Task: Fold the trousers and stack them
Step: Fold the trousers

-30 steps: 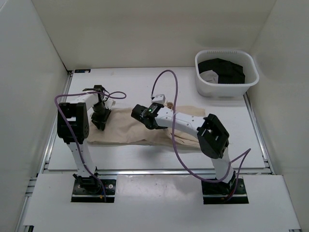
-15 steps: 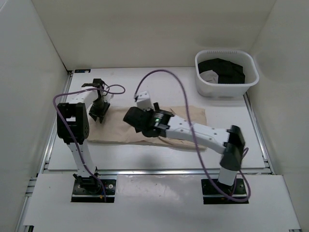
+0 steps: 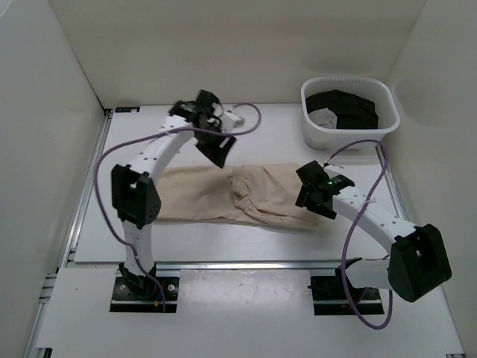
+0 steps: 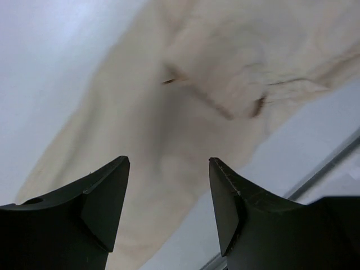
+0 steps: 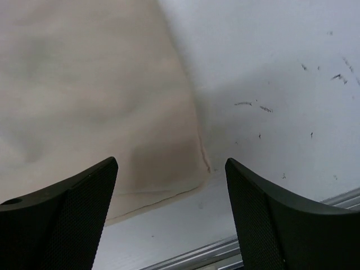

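The light beige trousers (image 3: pixel 194 195) lie flat and long across the middle of the white table, smooth on the left and wrinkled on the right half. My left gripper (image 3: pixel 218 154) is open and empty, raised above the trousers' far edge near their middle. In the left wrist view (image 4: pixel 169 160) the cloth (image 4: pixel 185 101) lies blurred below the jaws. My right gripper (image 3: pixel 308 195) is open and empty over the trousers' right end. In the right wrist view (image 5: pixel 171 163) it hangs above the near right corner of the cloth (image 5: pixel 95 84).
A white basket (image 3: pixel 344 140) holding dark clothes (image 3: pixel 346 108) stands at the back right. White walls close in the table on the left, back and right. A metal rail (image 3: pixel 246 262) runs along the table's front edge.
My left arm has risen and swung from the trousers' left end to above their middle. My right arm has drawn back from the middle to the right end. The right half looks more wrinkled.
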You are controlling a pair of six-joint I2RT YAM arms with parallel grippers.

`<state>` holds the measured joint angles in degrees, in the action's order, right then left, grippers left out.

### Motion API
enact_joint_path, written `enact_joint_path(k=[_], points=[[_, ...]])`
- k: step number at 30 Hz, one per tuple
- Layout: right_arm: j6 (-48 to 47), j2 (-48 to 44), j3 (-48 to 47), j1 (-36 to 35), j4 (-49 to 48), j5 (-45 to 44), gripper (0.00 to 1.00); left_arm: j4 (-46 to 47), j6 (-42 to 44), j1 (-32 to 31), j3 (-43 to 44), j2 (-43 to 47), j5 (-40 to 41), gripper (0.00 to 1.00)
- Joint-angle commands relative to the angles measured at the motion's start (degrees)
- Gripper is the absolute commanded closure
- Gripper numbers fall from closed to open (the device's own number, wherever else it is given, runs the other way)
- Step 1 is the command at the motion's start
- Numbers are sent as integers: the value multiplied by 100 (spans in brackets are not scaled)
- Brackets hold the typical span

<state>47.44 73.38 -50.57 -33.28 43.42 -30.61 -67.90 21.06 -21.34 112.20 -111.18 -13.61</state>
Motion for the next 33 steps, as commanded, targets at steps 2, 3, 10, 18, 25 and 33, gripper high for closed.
enact_joint_path(k=[2, 3, 10, 18, 25, 33], points=[[-217, -342, 398, 778, -956, 1388, 18, -461, -260, -677, -6, -868, -872, 29], [-218, -342, 581, 1005, -1062, 1530, 18, -409, -260, -756, -5, -966, -924, 29], [-350, -395, 1066, 1561, -1187, 1953, 18, -277, -418, -1241, 3, -1529, -433, 26], [-235, -290, 1655, 1737, -1669, 2323, 18, -206, -348, -1241, 135, -1478, -1038, 56], [-183, -167, 1726, 1737, -1670, 2323, 19, -320, 20, -1241, 284, -1249, -1618, 86], [-366, -105, 1726, 1965, -1495, 2323, 22, -751, 443, -1241, -118, -458, -2049, 86]])
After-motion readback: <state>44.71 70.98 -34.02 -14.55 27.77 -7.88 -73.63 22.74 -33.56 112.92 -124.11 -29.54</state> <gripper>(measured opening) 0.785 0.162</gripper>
